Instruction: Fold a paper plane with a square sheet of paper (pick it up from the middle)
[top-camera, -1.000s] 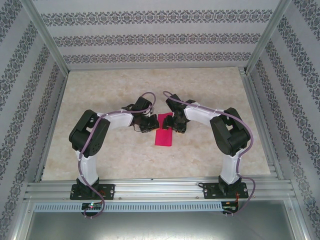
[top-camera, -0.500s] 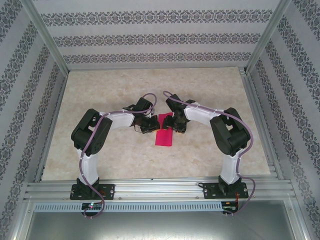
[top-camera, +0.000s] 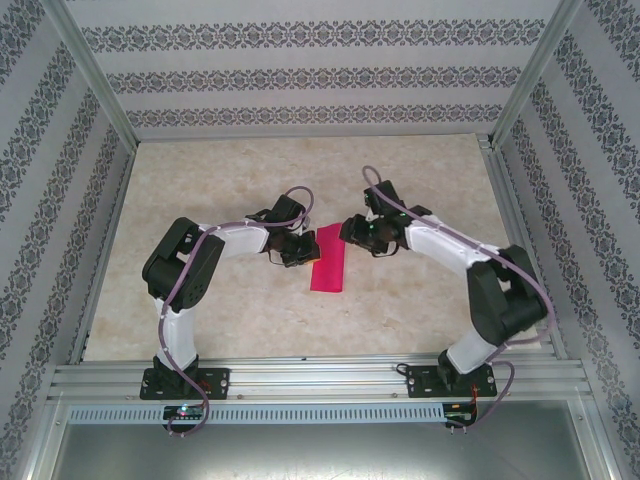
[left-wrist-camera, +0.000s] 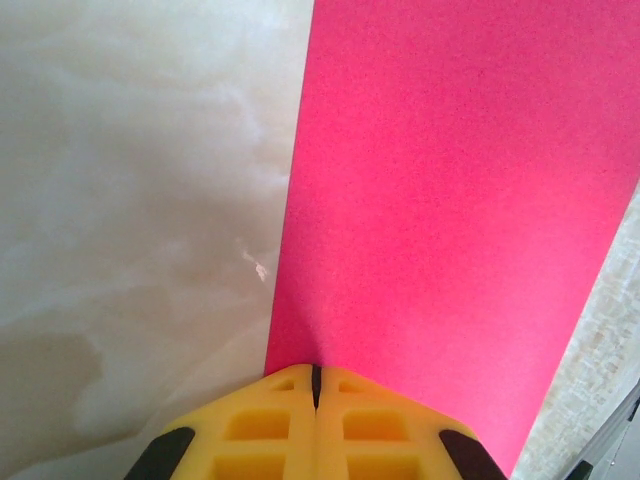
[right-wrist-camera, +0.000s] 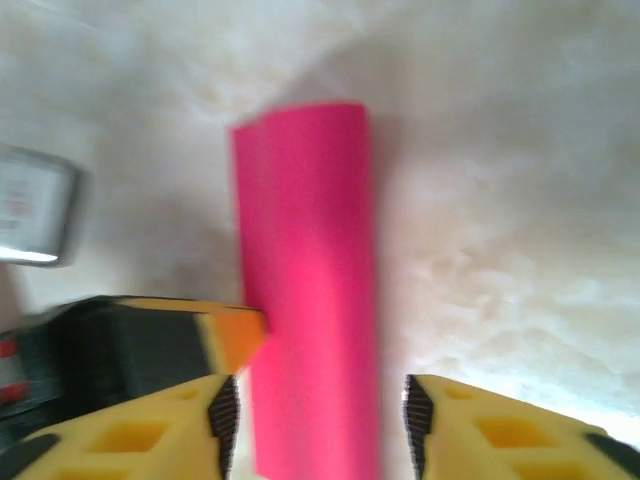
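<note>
The square sheet of paper (top-camera: 330, 262) lies on the table as a narrow magenta-pink strip, folded lengthwise. My left gripper (top-camera: 298, 250) is shut, its yellow tips (left-wrist-camera: 315, 372) resting on the paper (left-wrist-camera: 450, 200) near its left edge. Whether the tips pinch the sheet I cannot tell. My right gripper (top-camera: 352, 232) hangs open just right of the strip's far end. In the blurred right wrist view its fingers (right-wrist-camera: 318, 412) stand apart above the paper (right-wrist-camera: 310, 300), holding nothing. The left gripper's orange tip (right-wrist-camera: 235, 335) touches the strip's edge there.
The marbled tabletop (top-camera: 200, 180) is ringed by aluminium rails, with the front rail (top-camera: 320, 375) by the arm bases. Patterned walls close in the back and both sides. The right arm's elbow (top-camera: 505, 295) reaches out toward the right rail.
The right arm swung out to the right and its gripper drew back off the paper, jaws narrower than before. The left gripper and the paper stayed put.
</note>
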